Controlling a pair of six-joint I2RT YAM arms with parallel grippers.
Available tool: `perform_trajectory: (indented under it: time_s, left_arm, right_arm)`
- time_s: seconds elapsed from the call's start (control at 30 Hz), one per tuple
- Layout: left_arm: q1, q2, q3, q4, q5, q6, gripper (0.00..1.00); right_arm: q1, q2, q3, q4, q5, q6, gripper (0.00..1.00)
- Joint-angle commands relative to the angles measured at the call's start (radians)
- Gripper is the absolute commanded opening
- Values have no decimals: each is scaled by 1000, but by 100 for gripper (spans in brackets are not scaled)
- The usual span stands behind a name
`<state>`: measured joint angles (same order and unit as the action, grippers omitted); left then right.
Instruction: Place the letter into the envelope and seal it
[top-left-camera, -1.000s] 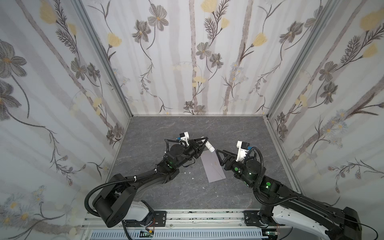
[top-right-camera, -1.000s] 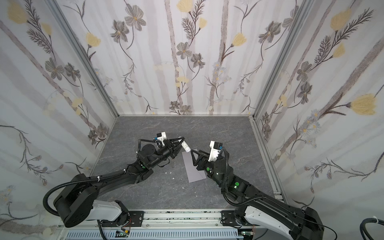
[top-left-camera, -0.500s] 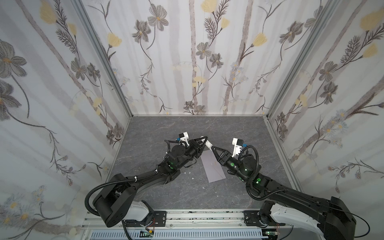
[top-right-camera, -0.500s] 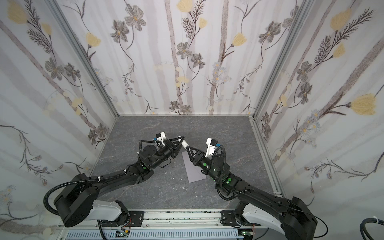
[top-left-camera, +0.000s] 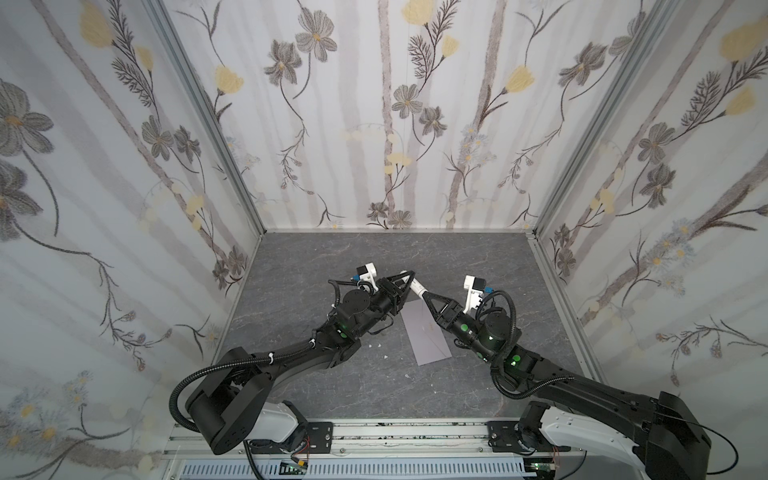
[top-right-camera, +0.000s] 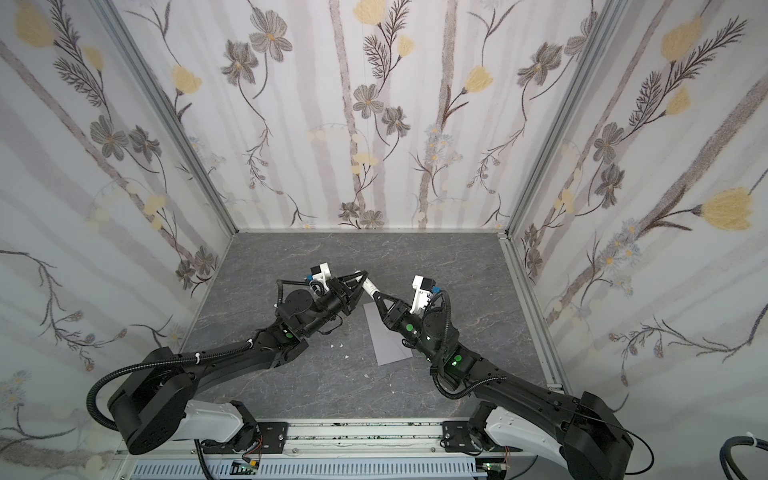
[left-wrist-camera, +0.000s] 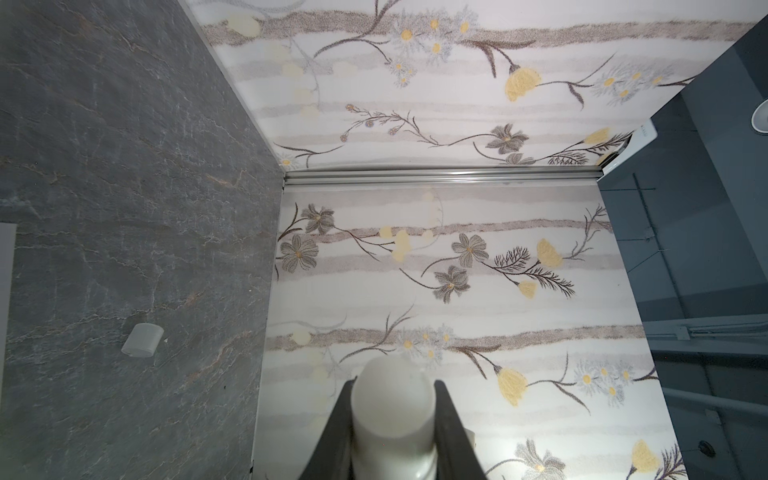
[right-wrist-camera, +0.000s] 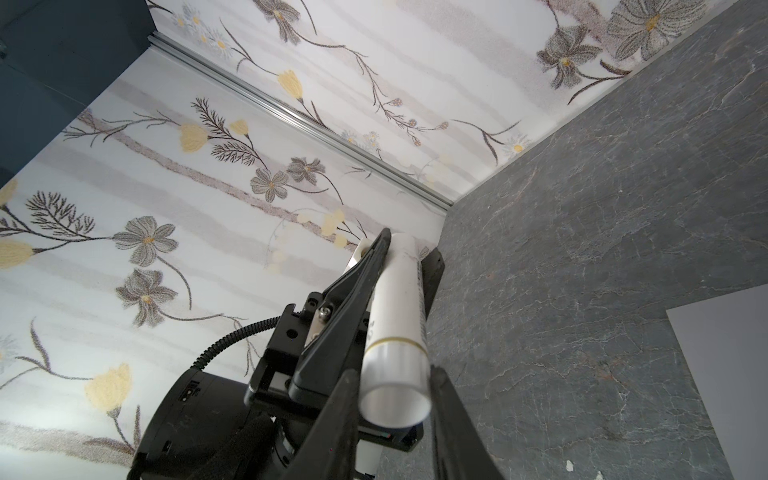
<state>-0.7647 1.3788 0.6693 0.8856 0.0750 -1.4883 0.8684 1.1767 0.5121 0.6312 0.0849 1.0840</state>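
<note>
The grey-lavender envelope (top-left-camera: 426, 332) (top-right-camera: 388, 340) lies flat on the grey tabletop between the two arms; one corner shows in the right wrist view (right-wrist-camera: 727, 365). The letter is hidden from every view. Above the envelope's far end hangs a white glue stick (top-left-camera: 417, 288) (top-right-camera: 370, 288), held from both sides. My left gripper (top-left-camera: 411, 276) (left-wrist-camera: 392, 399) is shut on one end of it. My right gripper (top-left-camera: 426, 296) (right-wrist-camera: 390, 390) has its fingers pressed on the other end, past the tube's gold ring (right-wrist-camera: 397, 343).
A small translucent cap (left-wrist-camera: 142, 340) lies on the tabletop in the left wrist view. Tiny white scraps (top-left-camera: 377, 345) lie left of the envelope. Flowered walls close in the back and both sides; metal rails run along the floor edges.
My right gripper has reached up and left from beside the envelope to the free end of the glue stick, and its jaws have narrowed onto it. The left gripper has kept still.
</note>
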Motion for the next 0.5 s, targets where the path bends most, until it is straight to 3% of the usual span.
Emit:
perform_trajectory:
  time_s: [0.0,0.17,0.33,0.47]
  left_arm:
    - [-4,-3,8,47,8,14,0]
    - [-4,-4,5,48,8,12,0]
    - [-4,-3,5,48,9,13,0]
    - [-4,0,7,47,15,11,0]
  right_arm:
    - [-3,7,14,14,-4,5,32]
    - [-5,15,29,-3,-8,-2,32]
    - [-9,18,39,-14,-14,-12,19]
    - [-8,17,70,-74,-18,-54,16]
